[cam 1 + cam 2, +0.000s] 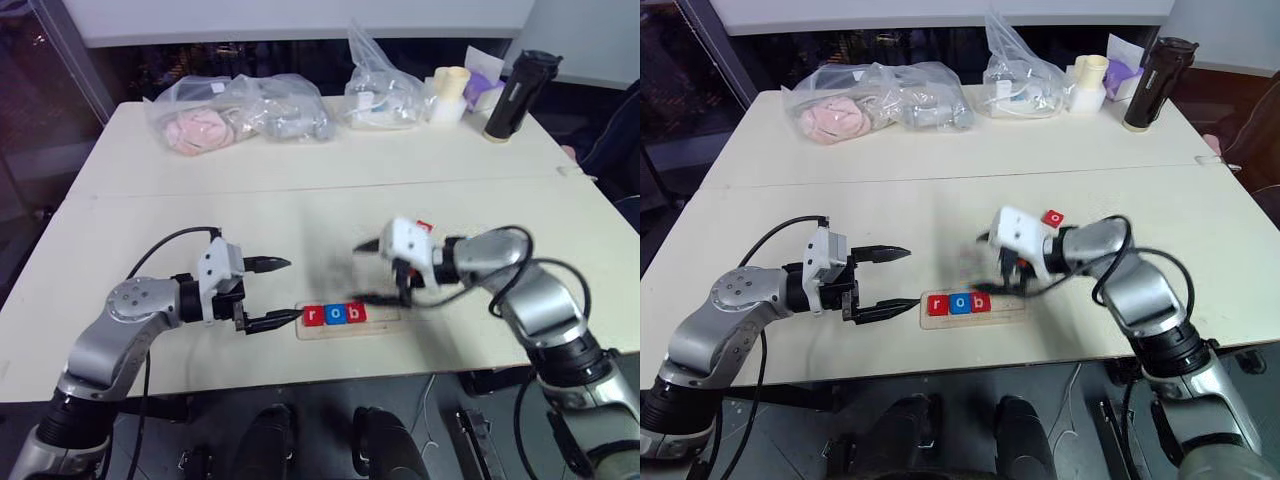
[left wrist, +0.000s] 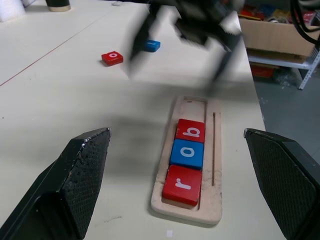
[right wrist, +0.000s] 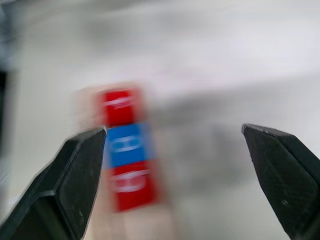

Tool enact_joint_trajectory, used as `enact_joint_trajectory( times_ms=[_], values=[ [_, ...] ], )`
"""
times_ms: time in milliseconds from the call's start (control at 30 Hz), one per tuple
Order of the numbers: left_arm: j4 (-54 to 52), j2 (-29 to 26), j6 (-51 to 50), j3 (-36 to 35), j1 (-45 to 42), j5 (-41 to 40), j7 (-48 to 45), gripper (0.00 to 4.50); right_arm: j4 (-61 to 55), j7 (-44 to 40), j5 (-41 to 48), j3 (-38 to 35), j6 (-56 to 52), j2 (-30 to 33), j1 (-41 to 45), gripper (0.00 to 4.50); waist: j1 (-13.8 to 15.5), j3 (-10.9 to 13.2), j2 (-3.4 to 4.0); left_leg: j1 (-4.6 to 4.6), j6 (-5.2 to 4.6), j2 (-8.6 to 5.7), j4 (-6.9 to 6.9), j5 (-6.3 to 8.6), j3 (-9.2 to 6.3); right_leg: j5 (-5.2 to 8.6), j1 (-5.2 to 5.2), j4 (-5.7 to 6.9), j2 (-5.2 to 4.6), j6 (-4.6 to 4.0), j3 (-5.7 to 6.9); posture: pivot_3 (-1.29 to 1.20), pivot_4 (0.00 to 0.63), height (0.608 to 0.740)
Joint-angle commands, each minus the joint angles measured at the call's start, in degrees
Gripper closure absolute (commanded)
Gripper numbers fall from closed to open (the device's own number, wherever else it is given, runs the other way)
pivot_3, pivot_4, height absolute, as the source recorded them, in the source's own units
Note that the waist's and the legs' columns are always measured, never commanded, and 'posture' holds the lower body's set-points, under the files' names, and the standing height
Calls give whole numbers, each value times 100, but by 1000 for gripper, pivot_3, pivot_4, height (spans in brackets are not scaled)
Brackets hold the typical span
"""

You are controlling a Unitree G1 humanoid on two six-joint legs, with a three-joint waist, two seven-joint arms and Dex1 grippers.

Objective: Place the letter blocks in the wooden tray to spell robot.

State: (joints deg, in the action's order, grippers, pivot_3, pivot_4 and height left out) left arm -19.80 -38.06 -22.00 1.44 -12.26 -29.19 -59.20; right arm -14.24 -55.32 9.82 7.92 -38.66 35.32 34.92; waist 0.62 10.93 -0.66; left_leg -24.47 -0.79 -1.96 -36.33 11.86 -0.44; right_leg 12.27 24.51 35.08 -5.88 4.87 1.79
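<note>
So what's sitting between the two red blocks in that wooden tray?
A blue o block sits between the red r and red b in the wooden tray, seen from the left wrist.

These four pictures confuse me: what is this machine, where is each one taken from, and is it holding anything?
It is a two-armed humanoid robot. The two wide pictures come from cameras in its head, looking down at a pale table. The two close pictures come from cameras on its wrists, looking out between two black fingers. The left end effector and the right end effector are both open and hold nothing. A pale wooden tray holds three square letter blocks, a red r, blue o and red b. A loose red block and blue block lie farther off. Plastic bags and a black bottle sit at the far edge.
</note>
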Motion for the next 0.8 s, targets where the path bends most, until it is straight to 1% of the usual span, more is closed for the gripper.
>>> enact_joint_trajectory(
  times_ms=[33, 67, 167, 267, 367, 433, 533, 700, 800],
  values=[
    [-121, 34, 63, -39, -85, -25, 46, 0, 85, 1134, -200, -493, -576, -268, 271, 35, 11, -1, -1, 0, 1, 0, 2, 0, -1, 0, 1, 0, 0, 0, 1, 0, 150, 738],
    [-116, 54, 67, -23, -91, -27, 51, 0, 183, 1564, -332, -561, -841, -434, 316, 35, 19, -1, -1, 0, 0, 1, 6, -1, -1, 0, 3, 0, 0, -1, 1, 0, 150, 738],
    [-79, 103, 108, 20, -125, -20, 28, 0, 484, 2982, -855, -776, -1123, -1040, 357, 35, 7, -1, -1, -4, -3, 0, 13, -3, 1, 1, 8, -2, -2, -1, 0, 0, 150, 738],
    [-46, 131, 106, 30, -175, -20, -16, 0, 671, 3725, -1099, -873, -1333, -1405, 396, 35, 3, 0, 1, -12, -3, -2, 14, -5, 5, 0, 18, 0, -1, -2, -4, 0, 150, 738],
    [36, 118, 99, 68, -294, -14, -122, 0, 1201, 4852, -1249, -1308, -1586, -2137, 522, 35, -5, -1, 2, -11, -4, -2, 13, -6, 6, 0, 17, 3, 5, -1, -3, 0, 150, 738],
    [74, 117, 99, 78, -339, 0, -151, 0, 1487, 5304, -1300, -1493, -1625, -2466, 594, 35, -12, 1, 5, -8, -3, -2, 13, -7, 6, -1, 15, 5, 11, -2, -4, 0, 150, 738],
    [83, 107, 99, 74, -349, 0, -162, 0, 1852, 5830, -1300, -1705, -1584, -2781, 745, 35, -49, 0, 4, -5, -5, -3, 13, -8, 7, -1, 14, 8, 19, 0, -4, 0, 150, 738],
    [63, 106, 97, 55, -330, 8, -133, 0, 2594, 6564, -1222, -2131, -1471, -3110, 1056, 35, -137, 0, 5, -4, -6, -3, 12, -9, 7, -2, 13, 14, 23, 1, -4, 0, 150, 738],
    [39, 96, 98, 38, -299, 12, -128, 0, 2894, 6807, -1162, -2294, -1375, -3200, 1165, 35, -153, 0, 5, -1, -7, -2, 12, -10, 7, -2, 13, 15, 25, 2, -5, 0, 150, 738]
  ],
)
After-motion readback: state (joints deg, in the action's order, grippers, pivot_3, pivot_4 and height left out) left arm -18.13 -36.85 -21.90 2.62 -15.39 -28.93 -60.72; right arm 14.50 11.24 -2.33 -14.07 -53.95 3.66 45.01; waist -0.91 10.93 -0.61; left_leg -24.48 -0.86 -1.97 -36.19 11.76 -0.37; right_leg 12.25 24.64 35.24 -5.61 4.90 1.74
